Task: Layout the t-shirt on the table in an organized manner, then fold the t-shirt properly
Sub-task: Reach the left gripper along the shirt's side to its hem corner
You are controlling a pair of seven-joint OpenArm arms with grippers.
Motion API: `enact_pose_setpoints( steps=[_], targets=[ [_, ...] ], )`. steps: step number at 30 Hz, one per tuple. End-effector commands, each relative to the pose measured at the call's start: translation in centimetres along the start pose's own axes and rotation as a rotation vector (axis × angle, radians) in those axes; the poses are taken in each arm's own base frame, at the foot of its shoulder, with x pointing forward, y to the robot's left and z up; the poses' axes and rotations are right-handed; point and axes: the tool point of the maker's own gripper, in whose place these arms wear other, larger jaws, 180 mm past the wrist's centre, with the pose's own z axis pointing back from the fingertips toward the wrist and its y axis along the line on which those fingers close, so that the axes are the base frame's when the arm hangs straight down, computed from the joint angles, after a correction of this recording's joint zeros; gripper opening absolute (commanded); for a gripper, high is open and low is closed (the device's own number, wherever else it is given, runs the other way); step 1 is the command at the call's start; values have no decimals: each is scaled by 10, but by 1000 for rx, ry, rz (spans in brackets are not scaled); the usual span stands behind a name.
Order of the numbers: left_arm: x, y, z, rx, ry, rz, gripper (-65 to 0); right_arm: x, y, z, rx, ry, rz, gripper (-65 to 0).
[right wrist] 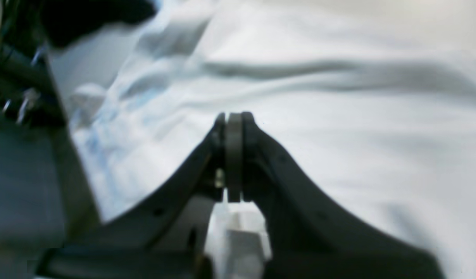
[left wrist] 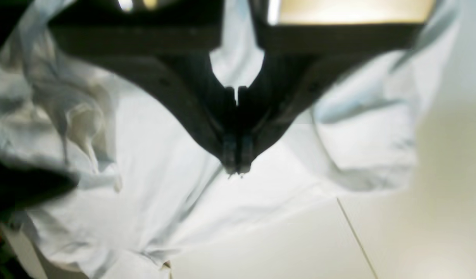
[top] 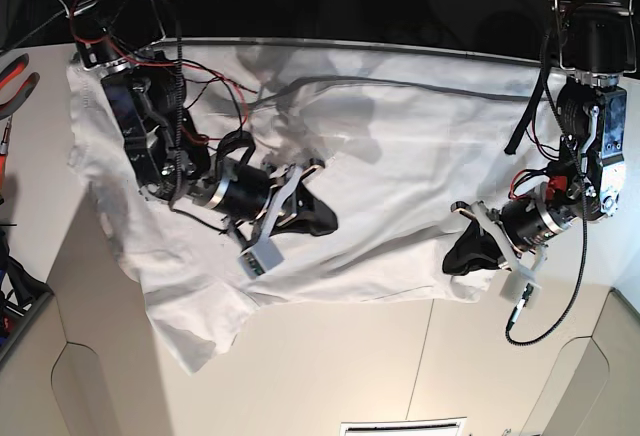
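Base: off-white table (top: 330,376), thin seam.

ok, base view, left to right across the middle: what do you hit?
Red-handled pliers → right gripper over the wrinkled white cotton t-shirt → left gripper at the shirt's edge → bare off-white table beyond.

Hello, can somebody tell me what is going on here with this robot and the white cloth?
A two-armed robot is working on a white t-shirt that lies spread but wrinkled on the table. Both arms reach over the cloth. The right pincer is shut near the middle of the shirt, and the left pincer is shut at the shirt's edge. Whether either one pinches fabric is unclear. The shirt is not folded yet.
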Motion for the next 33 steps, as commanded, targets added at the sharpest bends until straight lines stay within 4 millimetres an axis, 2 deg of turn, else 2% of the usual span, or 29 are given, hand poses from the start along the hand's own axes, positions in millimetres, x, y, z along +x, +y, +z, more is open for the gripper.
enact_pose_setpoints(
  steps=[1,5,8,15,19,22,25,29,33],
  targets=[
    [19,7,0,3,-53,4,-650,9,10,-3,27,-28,21,-650],
    [13,23,-11,15,-38,87,-650,-22,24,-10,29,44,36,-650],
    [8,34,-19,28,-24,132,-650,-45,23,-9,10,94,40,-650],
    [-2,68,-30,113,5,155,-650,-108,1,-9,-47,200,-54,-650],
    [-17,99,-33,230,31,186,-650,-136,-7,-6,-68,258,-96,-650],
    [-26,121,-30,335,51,154,-650,-143,-7,-4,-71,272,-106,-650],
    [-25,144,-22,462,53,100,-650,-143,-7,-5,-71,270,-106,-650],
    [-10,170,-9,621,0,27,-650,-144,-8,-4,-73,276,-100,-650],
    [15,177,-5,667,-90,-21,-650,-144,-8,-4,-73,276,-100,-650]
  ],
)
